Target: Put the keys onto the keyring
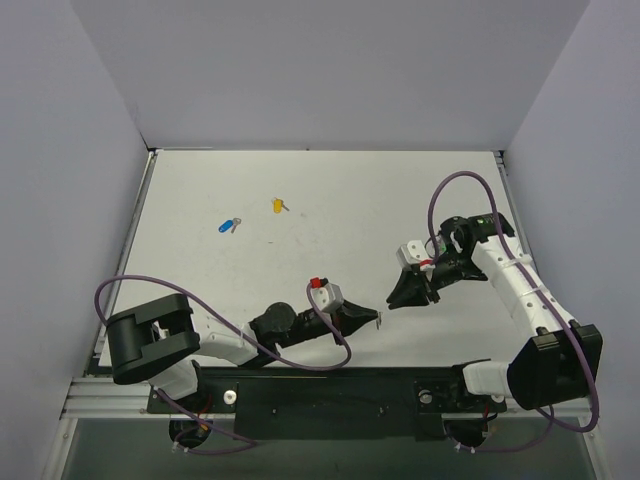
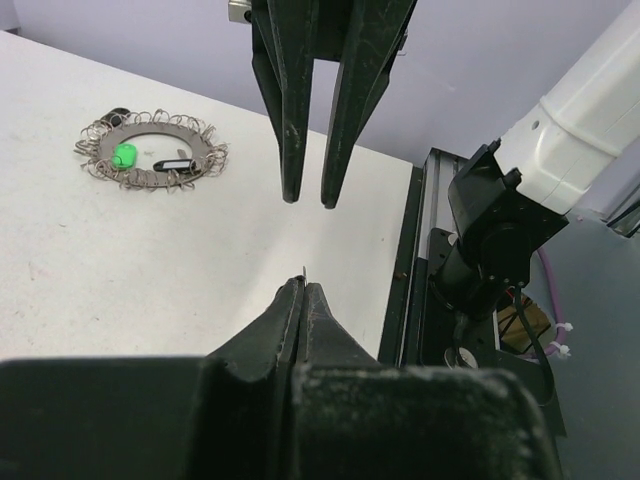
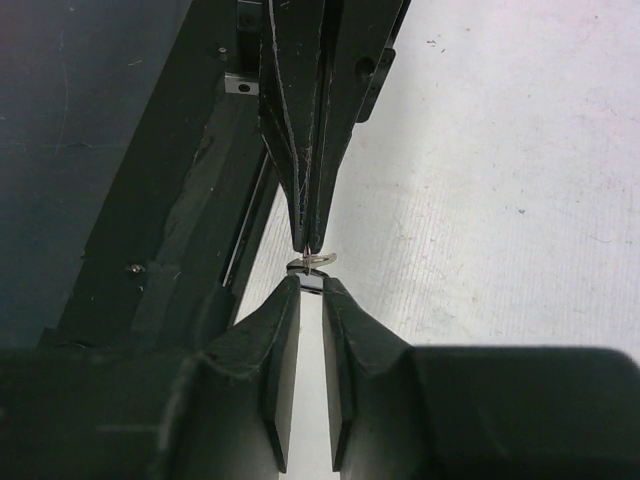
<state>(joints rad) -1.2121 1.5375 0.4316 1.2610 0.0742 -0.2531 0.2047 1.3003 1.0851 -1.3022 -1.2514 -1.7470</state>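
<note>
My left gripper (image 1: 376, 319) is shut on a thin silver wire loop, the keyring (image 3: 320, 261), which sticks out just past its tips (image 2: 303, 285). My right gripper (image 1: 393, 300) faces it tip to tip, jaws a narrow gap apart with nothing between them (image 2: 305, 200). In the right wrist view a small dark piece sits right at its tips (image 3: 312, 285) under the loop; whether they touch I cannot tell. A blue key (image 1: 228, 226) and a yellow key (image 1: 279, 205) lie on the far left of the table. A green key head (image 2: 125, 155) rests on a round wire-looped disc (image 2: 200, 150).
The wire-looped disc also carries a small black and silver piece (image 2: 172, 164); in the top view the right arm hides it. The black rail (image 1: 330, 385) with both arm bases runs along the near table edge. Grey walls close the table's sides and back.
</note>
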